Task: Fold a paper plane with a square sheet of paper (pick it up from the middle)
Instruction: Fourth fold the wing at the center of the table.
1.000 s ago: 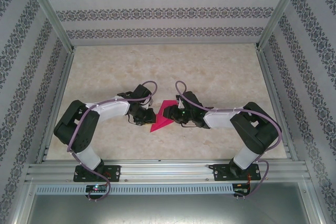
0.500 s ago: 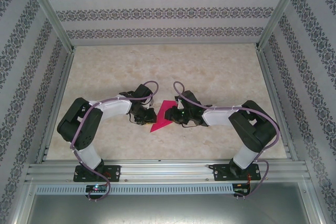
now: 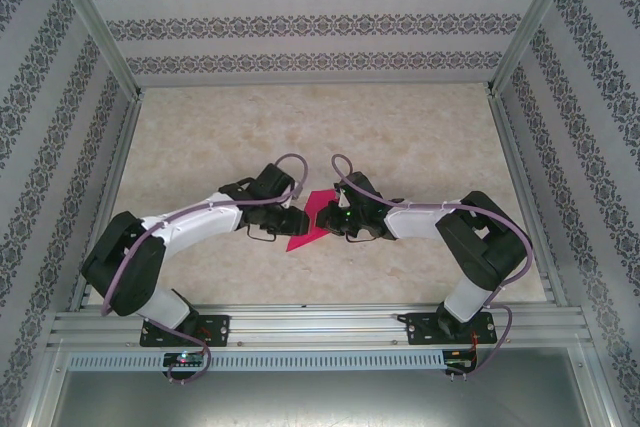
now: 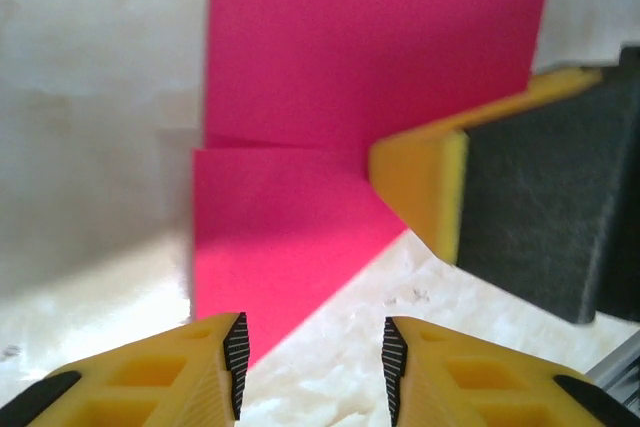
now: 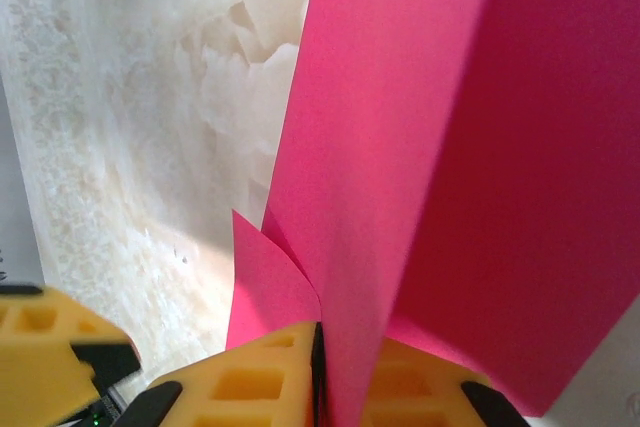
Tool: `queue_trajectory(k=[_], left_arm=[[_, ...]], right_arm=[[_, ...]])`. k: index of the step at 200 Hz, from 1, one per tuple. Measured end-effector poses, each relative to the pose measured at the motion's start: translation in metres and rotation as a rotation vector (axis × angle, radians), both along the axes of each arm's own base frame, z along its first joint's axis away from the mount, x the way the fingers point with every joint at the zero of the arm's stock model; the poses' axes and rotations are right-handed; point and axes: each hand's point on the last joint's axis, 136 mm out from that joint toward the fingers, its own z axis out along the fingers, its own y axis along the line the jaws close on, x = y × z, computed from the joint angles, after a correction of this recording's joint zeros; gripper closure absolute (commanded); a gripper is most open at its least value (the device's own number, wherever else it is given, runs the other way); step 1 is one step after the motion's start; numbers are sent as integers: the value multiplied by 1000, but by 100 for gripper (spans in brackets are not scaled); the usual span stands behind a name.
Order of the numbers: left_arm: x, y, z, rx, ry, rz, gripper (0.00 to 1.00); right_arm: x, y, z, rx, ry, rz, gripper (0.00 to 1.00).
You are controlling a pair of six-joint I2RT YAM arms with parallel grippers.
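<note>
The square sheet of paper [image 3: 312,217] is magenta-pink and folded into a pointed shape, with its tip towards the near left of the table. My right gripper [image 3: 332,217] is shut on its right edge. In the right wrist view the paper [image 5: 440,147] rises from between the pressed yellow fingers [image 5: 250,382] of the right gripper [image 5: 335,372]. My left gripper [image 3: 289,219] is at the paper's left side and stands open. In the left wrist view there is bare table in the gap of the left gripper [image 4: 312,362]. The folded sheet [image 4: 300,207] lies just ahead, and the right gripper's yellow finger [image 4: 425,187] rests on it.
The marble-patterned table [image 3: 400,137] is walled by patterned panels with aluminium posts [image 3: 95,22]. A metal rail [image 3: 320,327] carries both arm bases at the near edge. Both arms meet near the table's middle, their purple cables [image 3: 290,162] arching above the wrists.
The left gripper has opened and let go of the paper, and its arm has stretched out higher. The right gripper has closed onto the paper's edge.
</note>
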Motion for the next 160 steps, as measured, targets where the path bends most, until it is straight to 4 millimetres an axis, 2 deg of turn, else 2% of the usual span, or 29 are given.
queue_trajectory(k=[22, 43, 121, 160], left_arm=[[-12, -5, -9, 66, -37, -53, 55], [-15, -9, -10, 109, -88, -90, 54], [-10, -8, -32, 284, -212, -155, 53], [-6, -8, -32, 326, -265, -162, 53]], right_arm=[[1, 1, 1, 4, 3, -6, 88], [3, -1, 2, 7, 10, -20, 87], [5, -2, 2, 11, 18, -34, 87], [5, -2, 2, 15, 29, -43, 87]])
